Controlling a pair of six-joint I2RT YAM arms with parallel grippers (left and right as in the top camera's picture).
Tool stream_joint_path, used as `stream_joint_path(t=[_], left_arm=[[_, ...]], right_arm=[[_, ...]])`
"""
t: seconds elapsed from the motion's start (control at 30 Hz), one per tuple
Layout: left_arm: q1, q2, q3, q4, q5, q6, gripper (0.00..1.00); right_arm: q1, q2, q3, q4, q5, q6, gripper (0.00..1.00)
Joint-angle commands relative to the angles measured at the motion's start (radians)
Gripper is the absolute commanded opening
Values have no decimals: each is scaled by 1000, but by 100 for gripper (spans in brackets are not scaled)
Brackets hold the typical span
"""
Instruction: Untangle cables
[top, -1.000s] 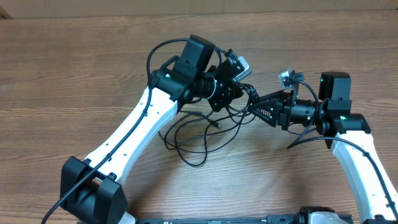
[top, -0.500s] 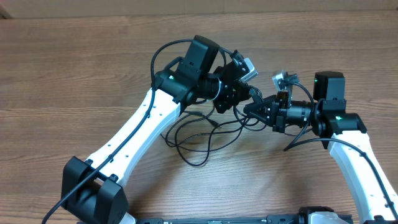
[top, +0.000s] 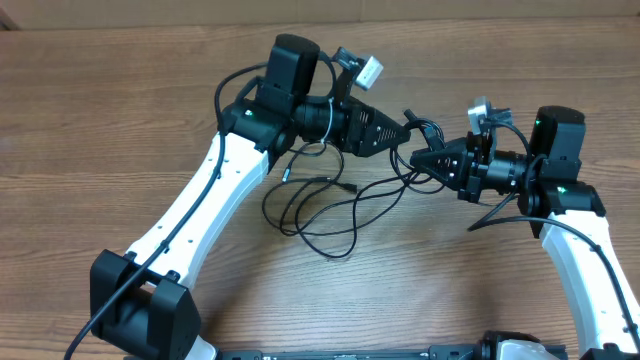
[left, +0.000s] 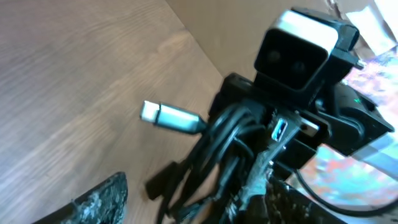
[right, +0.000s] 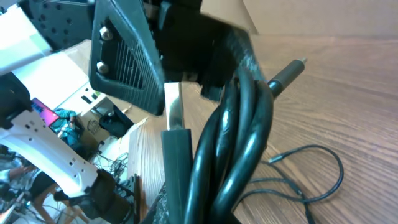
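The cables are thin black cords. Their loose loops (top: 322, 212) lie on the wooden table below both grippers, and a bunched part (top: 424, 133) is lifted between the two. My right gripper (top: 422, 158) points left and is shut on this bunch; in the right wrist view the thick-looking cords (right: 242, 130) fill its jaws (right: 208, 202). My left gripper (top: 404, 130) points right, just left of the bunch. Its fingers (left: 102, 196) stand apart around the hanging cords (left: 217, 155) without pinching them. A silvery plug (left: 171, 117) sticks out to the left, and a dark plug (right: 287, 76) juts up to the right.
The wooden table (top: 120, 120) runs wide to the left and in front. Both white arms reach in from the near edge, the left one (top: 200, 210) crossing above part of the loops. A pale wall edge (top: 320, 10) lines the far side.
My left gripper has opened, let go of the cords and moved up. My right gripper has shut on the bunch and shifted slightly right, and the loops have spread.
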Motion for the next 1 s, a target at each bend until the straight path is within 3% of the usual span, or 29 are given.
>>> stream_joint_path(t=[0.0, 0.17, 0.3, 0.5, 0.53, 0.6, 0.67, 0.97], left_arm=[[-8, -2, 11, -2, 63, -106, 66], [-8, -2, 11, -7, 62, -113, 63], [-21, -2, 11, -5, 46, -113, 62], [-61, -2, 11, 0, -50, -113, 59], [-70, -2, 11, 5, -60, -113, 57], [-72, -2, 11, 8, -62, -113, 43], [-68, -2, 11, 8, -61, -114, 41], [-39, -2, 11, 45, -120, -159, 46]], right_arm=[[-3, -3, 11, 98, -27, 145, 4], [-3, -3, 11, 312, 77, 457, 4], [-2, -3, 11, 414, 73, 575, 4], [-2, -3, 11, 437, 15, 592, 4], [-2, -3, 11, 437, 13, 591, 4], [-2, -3, 11, 437, 13, 591, 4], [-2, -3, 11, 437, 13, 591, 4], [-2, -3, 11, 437, -29, 546, 4]])
